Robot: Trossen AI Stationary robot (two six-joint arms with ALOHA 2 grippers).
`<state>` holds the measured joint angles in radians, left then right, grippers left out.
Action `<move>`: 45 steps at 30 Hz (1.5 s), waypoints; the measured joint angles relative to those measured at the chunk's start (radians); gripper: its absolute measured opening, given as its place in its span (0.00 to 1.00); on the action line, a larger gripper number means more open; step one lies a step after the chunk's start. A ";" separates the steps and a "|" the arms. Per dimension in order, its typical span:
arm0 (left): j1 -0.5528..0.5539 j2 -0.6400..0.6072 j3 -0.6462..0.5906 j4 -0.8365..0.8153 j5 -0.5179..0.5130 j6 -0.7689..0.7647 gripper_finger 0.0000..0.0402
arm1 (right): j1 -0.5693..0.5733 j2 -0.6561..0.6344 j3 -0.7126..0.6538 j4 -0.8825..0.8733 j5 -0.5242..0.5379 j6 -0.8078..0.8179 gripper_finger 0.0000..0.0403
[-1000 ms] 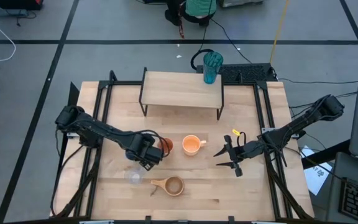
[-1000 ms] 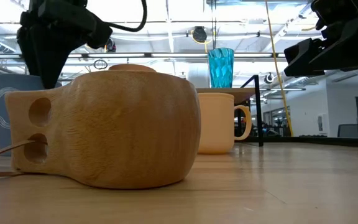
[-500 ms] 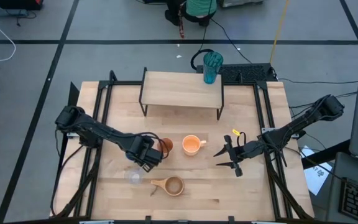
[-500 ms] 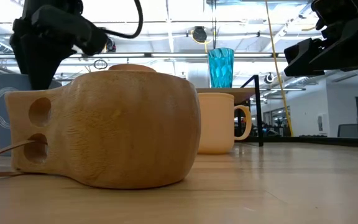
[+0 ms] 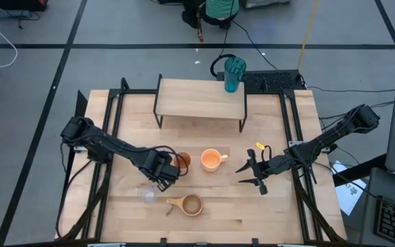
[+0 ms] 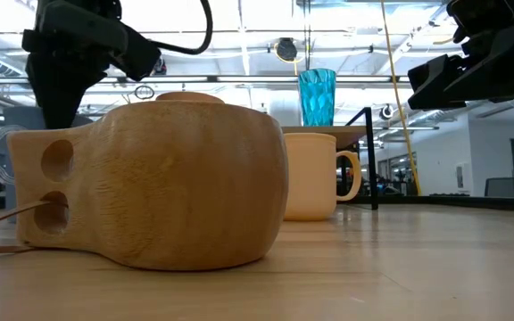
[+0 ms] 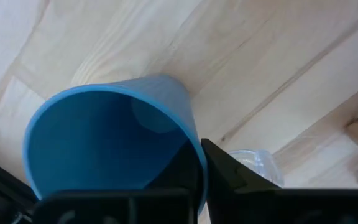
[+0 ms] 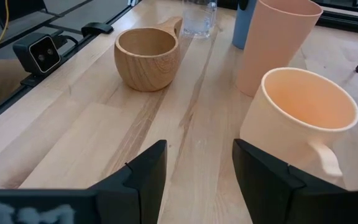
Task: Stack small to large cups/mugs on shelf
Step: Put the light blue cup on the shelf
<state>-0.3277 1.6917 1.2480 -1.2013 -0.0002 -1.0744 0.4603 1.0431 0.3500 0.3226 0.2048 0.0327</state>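
My left gripper (image 5: 162, 171) points down at the table's left middle, shut on the blue cup (image 7: 104, 143), which stands open end up. Beside it stand the orange-brown tumbler (image 5: 182, 160) and the orange handled mug (image 5: 212, 160). Nearer the front edge are the clear glass (image 5: 147, 195) and the tan wooden cup (image 5: 190, 204). The teal tumbler (image 5: 234, 74) stands on the far right corner of the shelf (image 5: 197, 97). My right gripper (image 5: 247, 173) hovers open to the right of the mug, with nothing between its fingers. My left gripper pinches the blue cup's wall at the rim (image 7: 194, 146), one finger inside the cup and one finger (image 7: 232, 174) outside. The fingers come from above, pointing down. The cup looks upright with its base on the table.
The shelf's black legs (image 5: 242, 123) stand on the table's far half. A small camera (image 8: 39, 53) sits at the front edge near the wooden cup. Bare wood lies in front of the shelf and at the table's near right.
My left gripper has shut on the blue cup's wall over the same spot. The cup and the other vessels stand where they were.
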 joint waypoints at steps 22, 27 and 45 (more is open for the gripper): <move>0.001 0.001 0.465 -0.364 0.002 0.230 0.01 | 0.000 0.000 0.000 0.000 0.000 0.000 0.43; 0.001 0.000 0.607 -0.369 -0.005 0.457 0.01 | 0.000 0.000 0.000 0.002 0.000 0.000 0.43; 0.071 0.000 0.758 -0.370 -0.077 0.773 0.01 | 0.000 0.000 0.000 0.009 0.002 0.000 0.43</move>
<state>-0.2562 1.6917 2.0060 -1.5715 -0.0770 -0.3012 0.4601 1.0431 0.3499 0.3313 0.2064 0.0330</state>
